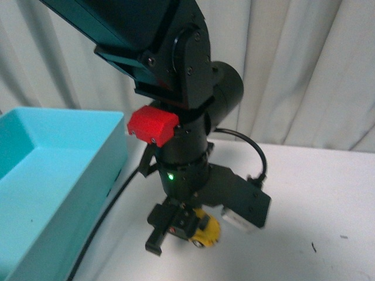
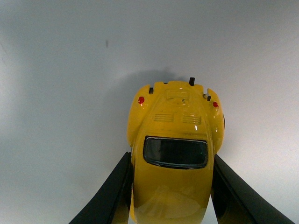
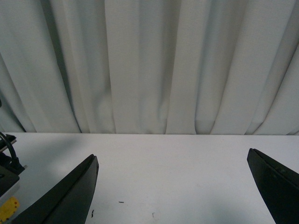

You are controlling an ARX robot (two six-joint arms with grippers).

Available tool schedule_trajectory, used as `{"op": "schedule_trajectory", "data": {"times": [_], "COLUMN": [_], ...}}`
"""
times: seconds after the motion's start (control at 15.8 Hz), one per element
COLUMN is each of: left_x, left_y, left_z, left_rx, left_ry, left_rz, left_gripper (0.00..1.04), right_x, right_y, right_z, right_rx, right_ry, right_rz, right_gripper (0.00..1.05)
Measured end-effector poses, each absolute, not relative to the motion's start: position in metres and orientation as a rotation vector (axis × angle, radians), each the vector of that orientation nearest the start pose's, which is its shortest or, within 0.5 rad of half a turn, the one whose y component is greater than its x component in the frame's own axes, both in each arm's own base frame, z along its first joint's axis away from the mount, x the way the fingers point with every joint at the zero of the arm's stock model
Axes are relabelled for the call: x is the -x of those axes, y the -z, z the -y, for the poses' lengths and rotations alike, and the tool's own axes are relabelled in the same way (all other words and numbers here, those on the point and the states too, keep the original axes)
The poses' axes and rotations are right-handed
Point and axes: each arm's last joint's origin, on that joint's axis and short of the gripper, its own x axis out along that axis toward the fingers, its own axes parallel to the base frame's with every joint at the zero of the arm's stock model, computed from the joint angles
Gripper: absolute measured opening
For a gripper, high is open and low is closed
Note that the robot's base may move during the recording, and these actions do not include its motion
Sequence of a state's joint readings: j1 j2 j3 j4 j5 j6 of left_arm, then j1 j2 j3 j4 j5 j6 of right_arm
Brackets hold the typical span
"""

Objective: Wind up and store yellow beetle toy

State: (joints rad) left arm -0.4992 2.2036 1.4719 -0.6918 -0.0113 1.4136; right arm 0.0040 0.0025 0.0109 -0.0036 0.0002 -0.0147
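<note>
The yellow beetle toy [image 1: 206, 229] sits low on the white table, held by my left gripper [image 1: 176, 225], which is shut on its sides. In the left wrist view the toy [image 2: 175, 140] shows its dark rear window, red tail lights and a small black stub at its far end, with a black finger [image 2: 110, 196] pressed on each flank. My right gripper [image 3: 173, 186] is open and empty above bare table; it does not show in the front view. A sliver of the toy [image 3: 8, 209] shows at the right wrist view's edge.
A light blue open bin [image 1: 64, 170] stands on the table left of my left arm. A black cable [image 1: 111, 205] runs along the bin's side. White curtains [image 3: 149, 65] hang behind the table. Small dark specks [image 3: 120, 202] mark the tabletop.
</note>
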Motion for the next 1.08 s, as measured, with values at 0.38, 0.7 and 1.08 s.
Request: {"op": "schedule_trajectory", "data": {"times": [0.38, 0.7, 1.08], "left_x": [-0.395, -0.42, -0.406], "left_y": [-0.307, -0.305, -0.228], "left_z": [0.144, 0.03, -0.019], "left_rx": [-0.955, -0.581, -0.398], "left_ry": [0.946, 0.381, 0.098], "left_rz": [-0.57, -0.872, -1.175], "left_gripper": [0.41, 0.41, 0.41], "right_x": [-0.097, -0.097, -0.097], "right_y": [-0.167, -0.167, -0.167], "right_z": [0.0, 0.0, 0.0], "right_rx": [0.015, 0.015, 0.015], "right_ry": [-0.003, -0.003, -0.003], "right_rz": [0.004, 0.004, 0.004], "right_gripper": [0.98, 0.98, 0.98]}}
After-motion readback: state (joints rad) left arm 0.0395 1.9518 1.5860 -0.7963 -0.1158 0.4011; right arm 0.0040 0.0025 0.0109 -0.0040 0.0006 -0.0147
